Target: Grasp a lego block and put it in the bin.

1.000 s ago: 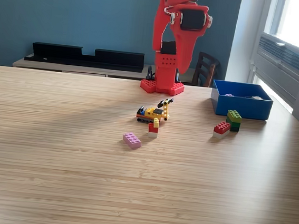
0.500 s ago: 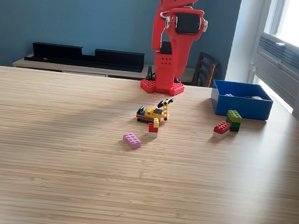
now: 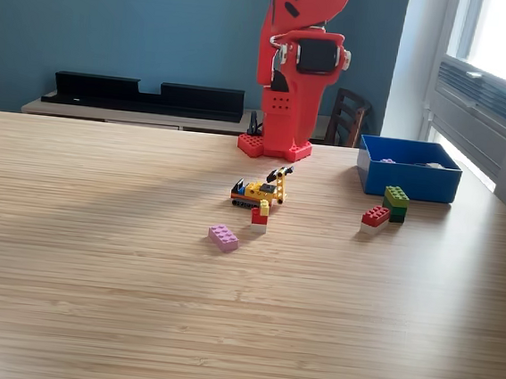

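Several lego blocks lie on the wooden table [image 3: 90, 299]: a pink block [image 3: 223, 237], a small red, yellow and white stack [image 3: 259, 215], a yellow lego vehicle [image 3: 260, 188], a red block on a white one [image 3: 375, 217] and a green block [image 3: 396, 201]. The blue bin [image 3: 406, 179] stands at the exterior view's right, just behind the green block, with small pieces barely showing inside. The red arm is folded up over its base [image 3: 275, 147] at the table's far edge. Its gripper [image 3: 286, 125] points down there, far from every block, and its jaws are not distinguishable.
A black shelf unit [image 3: 146, 94] sits on a sideboard behind the table. A dark chair [image 3: 348, 116] stands behind the arm, and a window fills the view's right side.
The arm's upper section with the wrist motor has come down slightly toward the base. The blocks and the bin have not moved.
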You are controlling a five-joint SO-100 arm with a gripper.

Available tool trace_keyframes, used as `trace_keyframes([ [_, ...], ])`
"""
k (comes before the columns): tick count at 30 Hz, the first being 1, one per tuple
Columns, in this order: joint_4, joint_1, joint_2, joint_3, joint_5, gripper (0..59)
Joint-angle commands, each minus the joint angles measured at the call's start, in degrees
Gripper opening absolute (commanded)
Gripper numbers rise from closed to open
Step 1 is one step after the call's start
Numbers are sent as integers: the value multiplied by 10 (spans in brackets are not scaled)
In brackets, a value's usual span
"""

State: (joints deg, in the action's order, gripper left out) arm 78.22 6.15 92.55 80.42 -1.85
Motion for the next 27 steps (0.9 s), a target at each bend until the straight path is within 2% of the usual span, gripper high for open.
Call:
trace_keyframes([
  [1, -11, 48, 54, 3, -33, 1],
  [8, -11, 182, 54, 27, -86, 1],
  [14, -11, 276, 54, 58, -105, 2],
  [16, -11, 291, 54, 72, -119, 54],
  [21, -10, 308, 54, 107, -185, 291],
  [23, -9, 307, 53, 115, -221, 364],
  [25, -9, 305, 52, 117, -246, 405],
  [27, -7, 304, 46, 116, -261, 420],
])
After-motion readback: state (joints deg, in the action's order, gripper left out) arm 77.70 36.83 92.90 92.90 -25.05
